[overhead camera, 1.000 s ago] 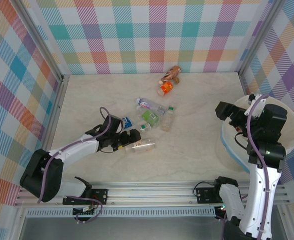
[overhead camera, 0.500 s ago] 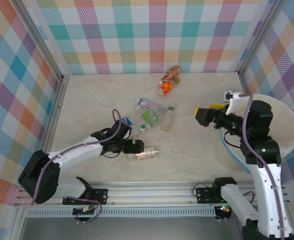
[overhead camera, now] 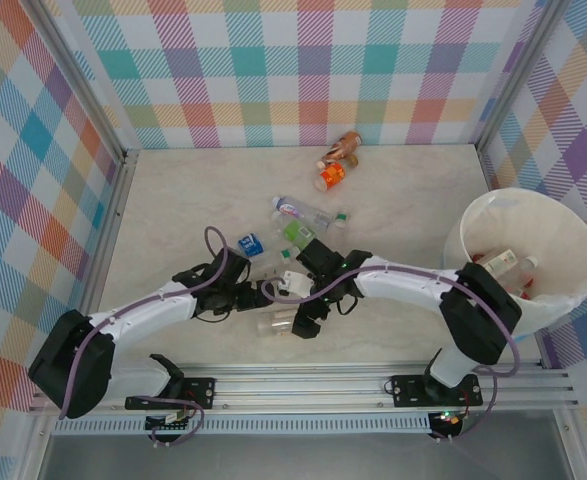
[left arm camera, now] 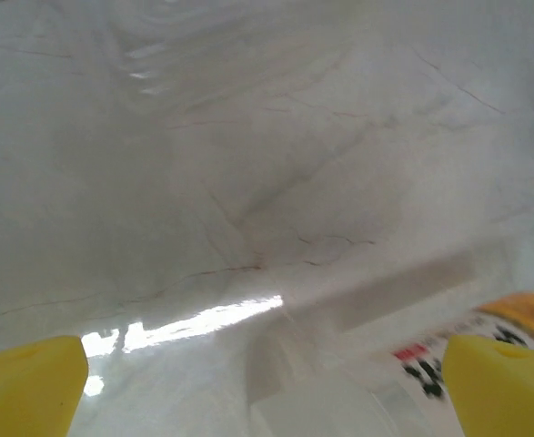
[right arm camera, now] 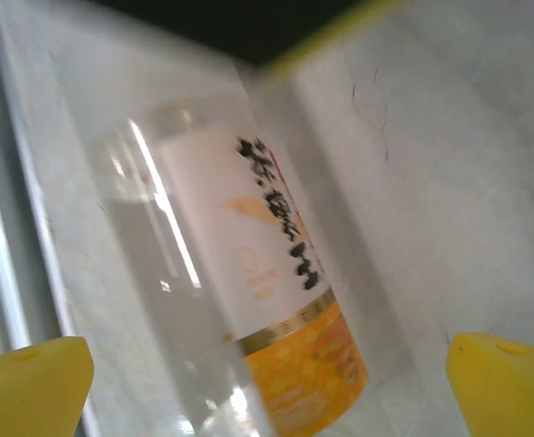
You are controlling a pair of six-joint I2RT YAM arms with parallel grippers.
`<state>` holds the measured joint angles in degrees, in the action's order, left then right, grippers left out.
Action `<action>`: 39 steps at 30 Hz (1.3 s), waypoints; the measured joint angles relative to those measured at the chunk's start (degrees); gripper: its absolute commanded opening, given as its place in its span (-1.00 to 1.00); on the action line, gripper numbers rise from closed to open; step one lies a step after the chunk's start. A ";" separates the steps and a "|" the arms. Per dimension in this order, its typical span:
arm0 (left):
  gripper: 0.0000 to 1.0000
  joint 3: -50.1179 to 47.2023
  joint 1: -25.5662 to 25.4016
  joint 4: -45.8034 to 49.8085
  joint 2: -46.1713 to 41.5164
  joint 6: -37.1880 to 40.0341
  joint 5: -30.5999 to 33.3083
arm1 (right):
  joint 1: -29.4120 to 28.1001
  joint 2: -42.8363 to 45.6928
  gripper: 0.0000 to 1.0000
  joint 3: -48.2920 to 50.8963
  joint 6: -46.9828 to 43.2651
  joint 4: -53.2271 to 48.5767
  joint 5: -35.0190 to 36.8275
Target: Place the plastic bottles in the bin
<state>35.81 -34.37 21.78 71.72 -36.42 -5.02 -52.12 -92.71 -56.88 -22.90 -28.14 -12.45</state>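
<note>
We see both arms reaching low over the marbled table [overhead camera: 173, 200], near its front edge. The right gripper [right arm camera: 268, 381] has its yellow fingers [right arm camera: 30, 382] spread wide. A clear bottle [right arm camera: 248, 282] with a white and orange label lies on its side between them, and we cannot tell whether either finger touches it. The left gripper [left arm camera: 265, 387] is spread just as wide, with what looks like the same bottle blurred between its tips. A cluster of bottles [overhead camera: 295, 232] lies mid-table. An orange bottle [overhead camera: 331, 176] and a brown bottle [overhead camera: 349, 145] sit by the far wall, and other bottles [overhead camera: 500, 263] rest inside the bin [overhead camera: 563, 228] at the right
</note>
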 measured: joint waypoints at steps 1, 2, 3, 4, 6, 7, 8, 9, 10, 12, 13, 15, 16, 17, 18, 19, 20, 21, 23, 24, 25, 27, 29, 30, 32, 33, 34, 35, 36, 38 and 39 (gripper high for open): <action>1.00 0.00 0.83 0.17 -0.02 -0.48 0.00 | -0.09 -0.59 0.99 -0.17 -1.86 0.33 0.28; 1.00 -0.07 1.51 0.33 -0.11 -0.96 -0.02 | -0.37 -1.03 1.00 -0.55 -3.23 0.44 0.57; 1.00 -0.13 2.14 0.48 -0.26 -1.55 -0.04 | -0.57 -1.55 0.99 -0.98 -4.81 0.92 1.14; 1.00 -0.35 2.64 0.52 -0.57 -1.92 -0.09 | -1.16 -2.29 0.99 -1.36 -6.29 1.60 1.92; 1.00 -0.83 3.39 0.61 -1.27 -2.75 -0.33 | -2.67 -3.72 1.00 -1.44 -8.41 2.86 3.45; 1.00 -1.11 3.76 0.63 -1.57 -3.10 -0.44 | -3.43 -4.42 1.00 -1.40 -9.33 3.28 4.22; 1.00 -1.38 4.11 0.61 -1.86 -3.32 -0.46 | -4.02 -5.05 0.99 -1.22 -9.94 3.76 4.96; 1.00 -1.73 4.46 0.61 -2.19 -3.65 -0.46 | -4.57 -5.57 0.98 -0.85 -10.67 4.61 5.68; 1.00 -2.10 4.74 0.61 -2.51 -4.04 -0.46 | -5.07 -5.86 0.96 -0.50 -11.08 5.25 6.23; 1.00 -2.80 5.25 0.61 -3.19 -4.81 -0.46 | -5.97 -6.14 0.86 0.04 -11.87 6.32 7.45; 1.00 -3.06 5.46 0.61 -3.52 -5.16 -0.44 | -6.56 -6.32 0.80 0.09 -12.37 6.78 8.13; 1.00 -3.34 6.03 0.66 -4.24 -6.01 -0.42 | -7.52 -6.97 0.68 0.09 -13.20 8.44 9.40; 1.00 -3.39 6.40 0.66 -4.68 -6.40 -0.35 | -7.98 -7.39 0.62 0.09 -13.62 9.25 9.94; 1.00 -3.43 6.73 0.66 -5.07 -6.78 -0.22 | -8.39 -7.76 0.59 0.09 -14.03 9.88 10.36; 1.00 -3.43 7.08 0.68 -5.44 -7.17 -0.17 | -8.85 -8.11 0.54 0.09 -14.21 10.62 10.75; 1.00 -3.43 7.50 0.66 -5.86 -7.61 -0.13 | -9.14 -8.44 0.50 0.11 -14.23 11.34 10.97; 1.00 -3.43 7.78 0.66 -6.16 -7.78 0.02 | -9.25 -8.50 0.45 0.11 -14.49 11.50 11.21; 1.00 -3.45 8.13 0.66 -6.51 -8.07 0.20 | -9.42 -8.48 0.39 0.17 -14.62 11.52 11.39; 1.00 -3.45 8.61 0.63 -7.06 -8.68 0.66 | -9.55 -8.35 0.29 0.35 -14.84 11.58 11.56; 1.00 -3.45 8.85 0.63 -7.41 -9.05 1.14 | -9.66 -8.13 0.25 0.59 -14.80 11.61 11.56; 1.00 -3.45 9.09 0.61 -7.80 -9.25 1.57 | -9.77 -7.89 0.21 0.83 -14.73 11.65 11.76; 1.00 -3.45 9.51 0.61 -8.61 -9.46 2.54 | -9.86 -7.52 0.19 0.96 -14.45 11.82 12.96; 1.00 -3.43 10.14 0.61 -9.51 -9.51 3.50 | -9.84 -6.69 0.12 1.09 -14.05 11.91 14.40; 1.00 -3.43 10.60 0.59 -10.03 -9.62 4.11 | -9.84 -5.84 0.10 1.40 -13.77 11.93 15.10; 1.00 -3.41 11.58 0.55 -10.99 -9.86 5.38 | -9.73 -3.74 0.08 2.12 -13.40 12.07 16.15; 1.00 -3.41 12.13 0.39 -11.54 -10.29 6.19 | -9.73 -2.12 0.08 2.64 -12.98 12.20 16.74; 1.00 -3.41 12.63 -0.02 -12.04 -10.80 7.06 | -9.75 -0.59 0.07 3.08 -12.59 12.28 17.14; 1.00 -3.41 12.98 -0.68 -12.39 -11.28 7.69 | -9.75 0.96 0.07 3.54 -12.24 12.55 17.66; 1.00 -3.41 13.38 -1.62 -12.70 -12.11 8.41 | -9.73 2.73 0.07 4.04 -11.78 13.11 18.21; 1.00 -3.41 13.92 -3.78 -12.94 -13.77 9.40 | -9.73 5.88 0.04 5.18 -10.64 14.60 19.21; 1.00 -3.41 14.05 -4.96 -12.90 -14.49 9.66 | -9.55 7.61 0.05 5.73 -9.88 15.37 19.63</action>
<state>32.40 -20.32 16.82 58.83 -50.92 4.64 -61.67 -85.10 -51.16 -32.77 -12.78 7.18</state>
